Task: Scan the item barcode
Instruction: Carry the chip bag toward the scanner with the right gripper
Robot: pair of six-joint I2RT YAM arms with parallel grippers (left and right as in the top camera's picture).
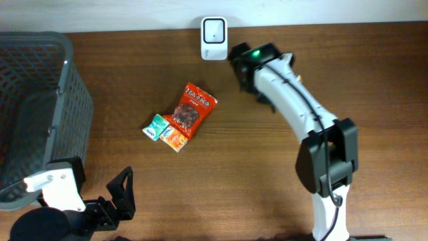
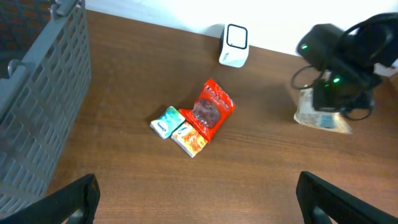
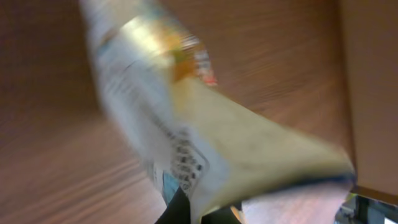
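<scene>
- right gripper (image 2: 326, 102): closed on a pouch (image 3: 205, 143); jaws pinch one edge, and the rest of the pouch spreads out in front of the wrist camera.
- pouch: pale yellow and white with orange print. it hangs under the right gripper, to the right of the scanner (image 1: 214, 30) and near it. cannot tell whether its lower edge touches the table (image 1: 267, 167).
- left gripper (image 2: 198, 186): jaws spread wide, holding nothing, apart from all the items, high over the near left of the table.
- table: brown wood grain; a strip of white wall (image 1: 334, 10) runs along its far edge.
- scanner: small white unit with a dark-framed window, upright at the far edge.
- basket (image 1: 67, 87): grey lattice, far left.
- red bag (image 1: 192, 108): flat at mid-table, touching a teal packet (image 1: 156, 127) and an orange packet (image 1: 175, 139) lying side by side at its near-left end.
- writing: the pouch has a white panel of dark print, too blurred to read; the red bag has white lettering, too small to read.
</scene>
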